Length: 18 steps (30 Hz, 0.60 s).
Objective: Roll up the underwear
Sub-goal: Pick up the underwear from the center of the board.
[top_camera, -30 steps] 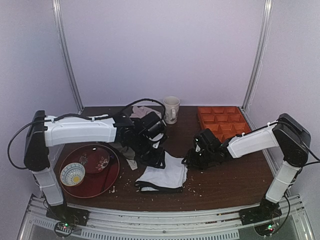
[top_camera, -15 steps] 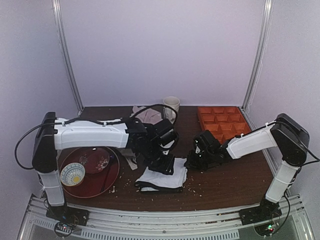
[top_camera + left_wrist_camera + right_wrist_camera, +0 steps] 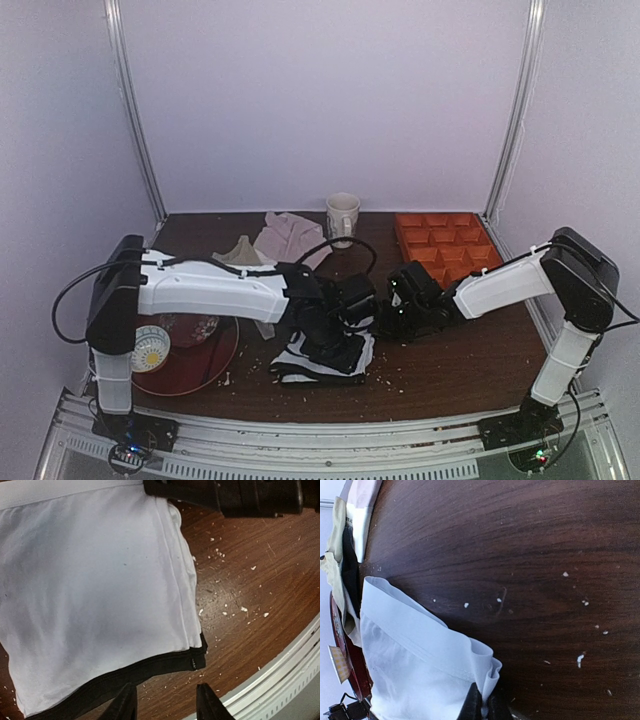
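We see the white underwear with black hems (image 3: 300,362) lying spread on the dark brown wooden table (image 3: 460,350), near its front edge and about midway between the two arms. The left arm (image 3: 210,290) reaches across from the left, and its black wrist hangs right above the underwear, hiding much of it from the top camera. In the left wrist view the left fingers (image 3: 126,705) stand apart over bare wood just past the black hem. Nothing lies between them, so they are open and hold nothing.

The right arm (image 3: 500,285) comes in low from the right. The right fingers (image 3: 472,707) are pressed together on a folded bit of white fabric at the waistband corner nearest that arm, and they grip it. Small white crumbs (image 3: 243,609) are scattered over the wood around the underwear.

To the left of the underwear sits a round dark red tray (image 3: 205,365) carrying a small bowl with a yellow-and-white pattern (image 3: 150,352). Toward the back of the table lie a pale pinkish-grey cloth (image 3: 285,235) and, just beside it on the left, an olive-beige garment (image 3: 240,250). A white mug (image 3: 342,215) stands upright at the back, and an orange plastic tray with compartments (image 3: 445,240) lies in the back right corner.
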Available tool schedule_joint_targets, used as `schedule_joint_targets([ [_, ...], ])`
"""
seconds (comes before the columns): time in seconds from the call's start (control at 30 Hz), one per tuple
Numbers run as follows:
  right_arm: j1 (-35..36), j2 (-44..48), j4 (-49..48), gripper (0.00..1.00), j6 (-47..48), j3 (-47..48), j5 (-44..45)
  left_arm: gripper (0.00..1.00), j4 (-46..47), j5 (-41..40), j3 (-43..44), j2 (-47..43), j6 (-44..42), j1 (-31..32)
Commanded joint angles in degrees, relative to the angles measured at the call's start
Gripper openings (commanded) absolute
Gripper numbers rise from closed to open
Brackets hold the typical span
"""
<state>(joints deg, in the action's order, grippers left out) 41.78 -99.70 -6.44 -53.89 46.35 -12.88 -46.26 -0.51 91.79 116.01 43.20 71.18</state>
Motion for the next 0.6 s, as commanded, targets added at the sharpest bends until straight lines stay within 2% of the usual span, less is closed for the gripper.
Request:
schedule_joint_targets([
  [0.0, -0.3, -2.0, 2.2, 0.0, -0.9, -0.3, -0.2, 0.53, 2.0, -4.4, 3.1, 2.5, 2.4, 1.9],
  [0.57, -0.3, -2.3, 2.2, 0.0, -0.3, -1.0, -0.3, 0.53, 3.0, -7.4, 7.6, 8.8, 4.3, 3.0],
])
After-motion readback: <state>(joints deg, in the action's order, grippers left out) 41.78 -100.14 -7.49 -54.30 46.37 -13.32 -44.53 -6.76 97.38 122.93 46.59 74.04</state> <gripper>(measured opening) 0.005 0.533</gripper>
